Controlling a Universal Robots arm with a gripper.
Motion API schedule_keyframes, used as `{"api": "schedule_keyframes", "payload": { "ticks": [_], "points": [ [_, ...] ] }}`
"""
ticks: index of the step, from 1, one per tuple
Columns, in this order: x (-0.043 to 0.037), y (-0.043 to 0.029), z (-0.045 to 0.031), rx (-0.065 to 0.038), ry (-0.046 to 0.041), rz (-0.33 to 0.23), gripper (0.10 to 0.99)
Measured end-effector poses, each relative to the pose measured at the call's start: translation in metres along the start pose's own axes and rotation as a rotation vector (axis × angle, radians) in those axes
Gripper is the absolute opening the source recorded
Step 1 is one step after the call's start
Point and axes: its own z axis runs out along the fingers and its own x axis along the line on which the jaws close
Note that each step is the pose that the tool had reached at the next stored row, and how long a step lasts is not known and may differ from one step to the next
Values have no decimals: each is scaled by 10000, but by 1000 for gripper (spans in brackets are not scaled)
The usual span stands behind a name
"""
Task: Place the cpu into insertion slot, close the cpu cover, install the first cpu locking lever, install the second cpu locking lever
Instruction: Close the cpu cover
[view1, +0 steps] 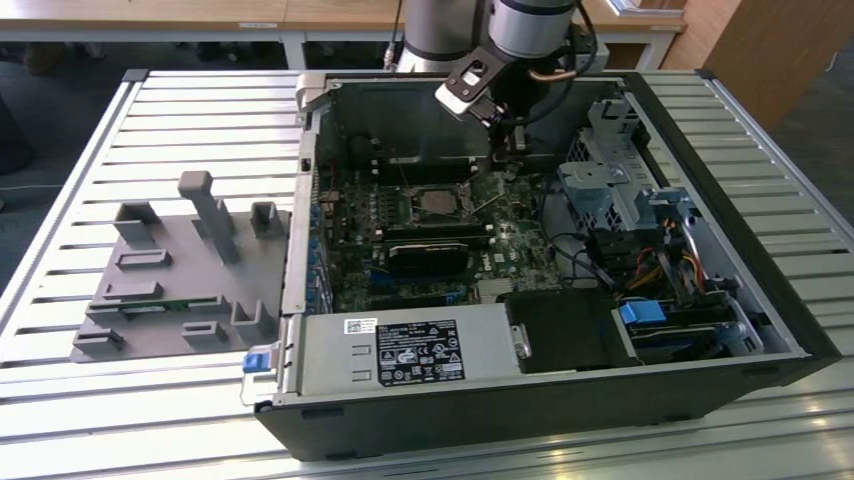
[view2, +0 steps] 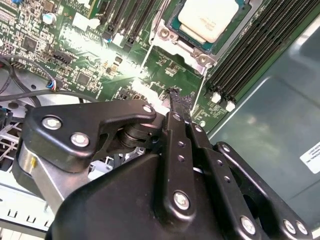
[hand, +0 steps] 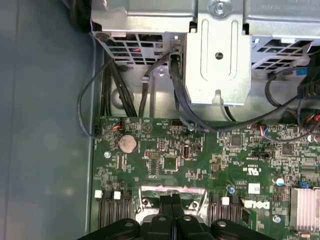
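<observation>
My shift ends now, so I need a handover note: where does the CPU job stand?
Claw: shut, nothing seen in it, low over the board beside the slot.
Cpu: seated in the slot; cover looks down around it.
Done: placing, apparently the cover.
Left: levers; I can't tell whether either is latched.

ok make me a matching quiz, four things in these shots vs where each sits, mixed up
1 small square silver-topped cpu
2 black metal gripper
3 round silver coin battery
4 grey moulded plastic tray

A on the slatted table
B flat on the green circuit board
C inside the silvery frame
D fingers shut over that board

Pairs: 1-C, 2-D, 3-B, 4-A
</observation>
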Motion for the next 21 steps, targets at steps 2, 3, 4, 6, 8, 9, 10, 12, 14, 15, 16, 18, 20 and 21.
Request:
{"api": "schedule_keyframes", "payload": {
  "ticks": [2,3,4,6,8,9,10,12,14,15,16,18,20,21],
  "points": [
    [0,16,4,0,0,0,106],
    [-1,22,6,0,0,0,106],
    [-3,39,16,0,-1,-1,106],
    [-5,48,24,0,1,0,106],
    [-6,61,31,-1,1,4,106],
    [-6,68,34,0,-1,6,106],
    [-7,78,36,0,-1,8,106],
    [-7,98,41,0,-1,8,106],
    [-7,116,45,-1,-1,8,106],
    [-8,124,47,0,-1,8,106],
    [-8,132,49,-1,-1,8,106],
    [-8,145,51,0,-2,8,106],
    [-8,155,54,-1,-1,8,106],
    [-9,159,55,-1,-1,8,106]
  ]
}}
